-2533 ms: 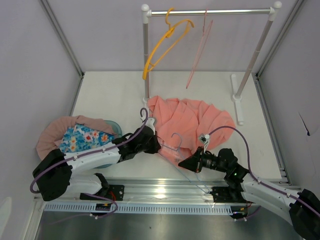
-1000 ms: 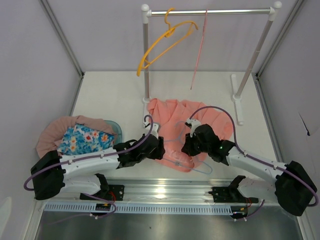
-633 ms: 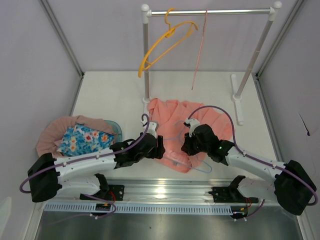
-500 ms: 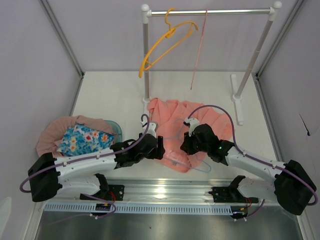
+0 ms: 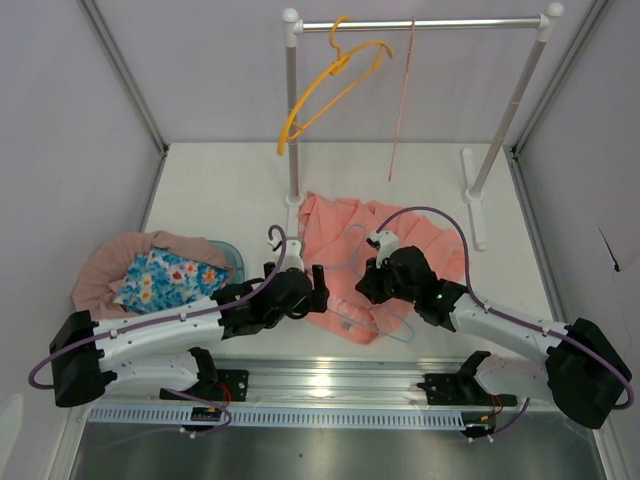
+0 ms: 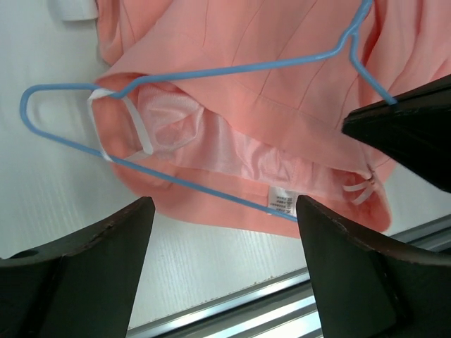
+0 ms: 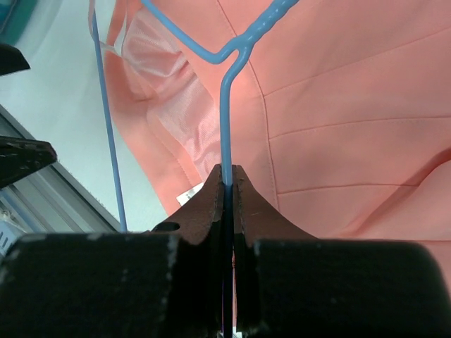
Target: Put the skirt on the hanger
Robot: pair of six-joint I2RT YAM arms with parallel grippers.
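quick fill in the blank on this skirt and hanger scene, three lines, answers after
1. The right gripper is shut on the wire of the ____ hanger.
2. The left gripper hovers with its jaws ____ above the skirt.
3. The floral cloth lies in the basket on the ____ arm's side of the table.

Missing words: blue; open; left

Matt salmon cloth on the skirt (image 6: 268, 42), smooth, with stitched seams; paler, thinner lining (image 6: 239, 151) inside the waist, plus a small white cloth label (image 6: 280, 201). Glossy blue wire for the hanger (image 7: 226, 120). Matt black plastic, faintly speckled, on the right gripper (image 7: 227, 172). White matt table (image 6: 56, 183), finely ribbed. Brushed, shiny metal rail (image 5: 330, 385) along the bottom of the top view.
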